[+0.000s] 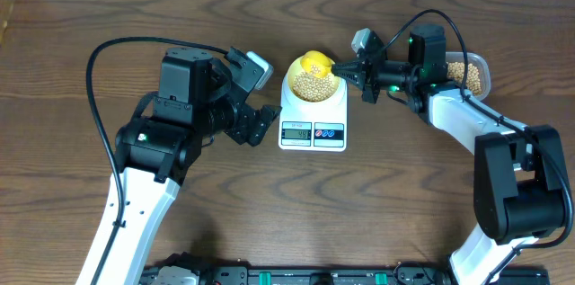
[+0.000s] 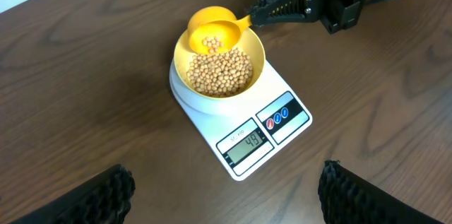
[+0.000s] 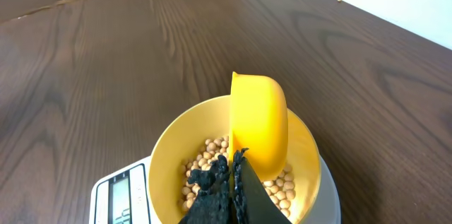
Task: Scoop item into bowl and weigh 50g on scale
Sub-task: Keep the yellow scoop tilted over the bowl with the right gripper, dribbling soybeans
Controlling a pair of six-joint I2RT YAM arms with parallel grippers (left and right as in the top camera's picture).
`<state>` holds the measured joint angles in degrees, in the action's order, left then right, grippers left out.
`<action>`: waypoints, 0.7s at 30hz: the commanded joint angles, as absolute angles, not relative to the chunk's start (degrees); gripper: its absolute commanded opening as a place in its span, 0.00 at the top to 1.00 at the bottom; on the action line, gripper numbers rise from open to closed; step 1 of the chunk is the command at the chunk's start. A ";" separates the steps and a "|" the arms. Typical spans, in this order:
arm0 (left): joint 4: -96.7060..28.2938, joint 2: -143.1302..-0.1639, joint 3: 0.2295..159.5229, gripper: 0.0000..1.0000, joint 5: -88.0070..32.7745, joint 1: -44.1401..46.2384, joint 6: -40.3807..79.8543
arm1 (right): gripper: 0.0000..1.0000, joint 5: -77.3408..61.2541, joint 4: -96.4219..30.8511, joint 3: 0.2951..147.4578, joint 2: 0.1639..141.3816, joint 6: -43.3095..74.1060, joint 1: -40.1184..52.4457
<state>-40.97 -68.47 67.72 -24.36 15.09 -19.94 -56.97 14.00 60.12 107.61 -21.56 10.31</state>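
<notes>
The pale yellow bowl [image 1: 313, 81] holds many tan beans [image 2: 219, 73] and stands on the white scale [image 1: 313, 130], whose display [image 2: 244, 143] reads 49. My right gripper [image 1: 345, 72] is shut on the handle of a bright yellow scoop [image 2: 212, 32], held tilted over the bowl's far rim with a few beans in it. The right wrist view shows the scoop [image 3: 258, 121] over the bowl [image 3: 169, 146] from behind. My left gripper [image 1: 260, 126] is open and empty just left of the scale; its fingers [image 2: 219, 196] hover over bare table.
A clear plastic tub [image 1: 471, 73] with more beans sits at the right, behind my right arm. The table's far edge runs along the top of the overhead view.
</notes>
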 commanded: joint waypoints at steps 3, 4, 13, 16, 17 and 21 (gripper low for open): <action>-41.15 -68.53 66.85 0.15 -25.47 14.85 -20.32 | 0.99 -58.00 13.74 60.10 105.86 -22.28 10.39; -41.15 -68.53 66.85 0.15 -25.47 14.85 -20.32 | 0.99 -58.00 13.72 60.10 105.86 -22.26 10.39; -41.15 -68.53 66.85 0.15 -25.47 14.85 -20.32 | 0.99 -58.00 13.72 60.10 105.86 -12.78 10.39; -41.15 -68.53 66.85 0.14 -25.47 14.85 -20.32 | 0.99 -58.26 13.74 60.10 105.86 -12.21 10.39; -41.15 -68.53 66.85 0.15 -25.47 14.85 -20.32 | 0.99 -58.26 13.74 60.10 105.86 -12.21 10.39; -41.15 -68.53 66.85 0.14 -25.47 14.85 -20.32 | 0.99 -58.26 13.74 60.10 105.86 -12.21 10.39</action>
<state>-40.97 -68.47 67.72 -24.36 15.09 -19.94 -57.01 13.91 60.12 107.61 -13.43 10.31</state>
